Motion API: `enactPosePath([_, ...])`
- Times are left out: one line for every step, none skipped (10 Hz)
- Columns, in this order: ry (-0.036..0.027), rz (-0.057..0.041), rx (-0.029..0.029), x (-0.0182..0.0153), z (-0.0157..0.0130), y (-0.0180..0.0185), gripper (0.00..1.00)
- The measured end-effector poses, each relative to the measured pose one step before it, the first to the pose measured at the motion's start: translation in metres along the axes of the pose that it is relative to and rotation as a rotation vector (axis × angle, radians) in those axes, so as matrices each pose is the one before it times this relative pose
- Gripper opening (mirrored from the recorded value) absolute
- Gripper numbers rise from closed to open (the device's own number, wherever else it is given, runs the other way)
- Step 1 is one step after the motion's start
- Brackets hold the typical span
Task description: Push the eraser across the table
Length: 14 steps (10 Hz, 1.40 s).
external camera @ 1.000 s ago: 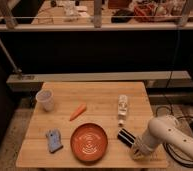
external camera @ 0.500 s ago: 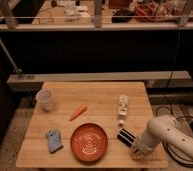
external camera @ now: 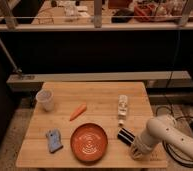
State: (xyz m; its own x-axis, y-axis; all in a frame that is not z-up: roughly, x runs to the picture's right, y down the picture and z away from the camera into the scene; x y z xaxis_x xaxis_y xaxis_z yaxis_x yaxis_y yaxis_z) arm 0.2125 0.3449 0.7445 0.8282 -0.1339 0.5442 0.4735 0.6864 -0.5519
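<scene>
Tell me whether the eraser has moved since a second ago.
No. The eraser still lies just right of the orange plate and below the white bottle on the table, with the gripper close at its lower right.

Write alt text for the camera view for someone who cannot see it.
A robot arm's gripper, fingers shut, is near the right front corner of a light wooden table, close beside a small black eraser. Also on the table: an orange plate, a carrot, a white cup, a blue sponge and a white bottle.
</scene>
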Motion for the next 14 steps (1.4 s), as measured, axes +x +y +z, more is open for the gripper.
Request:
enactPosePath([0.00148,-0.00547,-0.00013,0.00039,0.00014,-0.00162,0.02])
enactPosePath([0.00216,-0.00481,0.00020,0.00074,0.00012,-0.00144,0.02])
enactPosePath([0.00097,-0.00045,-0.00005,0.00022,0.00000,0.00000,0.02])
enactPosePath([0.00014,-0.00019,-0.00010,0.00002,0.00005,-0.00004,0.02])
enactPosePath([0.00055,-0.00067,-0.00011,0.00017,0.00006,0.00005,0.02])
enactPosePath([0.00006,0.00008,-0.00008,0.00000,-0.00001,-0.00005,0.02])
enactPosePath([-0.00012,0.00000,-0.00010,-0.00003,0.00009,0.00003,0.02])
enactPosePath([0.00002,-0.00013,-0.00005,-0.00002,-0.00001,-0.00006,0.02])
enactPosePath([-0.00015,-0.00001,-0.00002,-0.00002,0.00008,-0.00002,0.02])
enactPosePath([-0.00016,0.00002,-0.00010,-0.00001,-0.00005,-0.00002,0.02])
enactPosePath([0.00003,-0.00002,-0.00013,0.00000,-0.00015,-0.00003,0.02])
enactPosePath([-0.00020,0.00002,-0.00023,-0.00005,0.00001,0.00006,0.02])
enactPosePath([-0.00049,0.00023,0.00005,-0.00011,0.00000,-0.00001,0.02])
enactPosePath([0.00013,-0.00070,0.00000,0.00018,-0.00005,-0.00009,0.02])
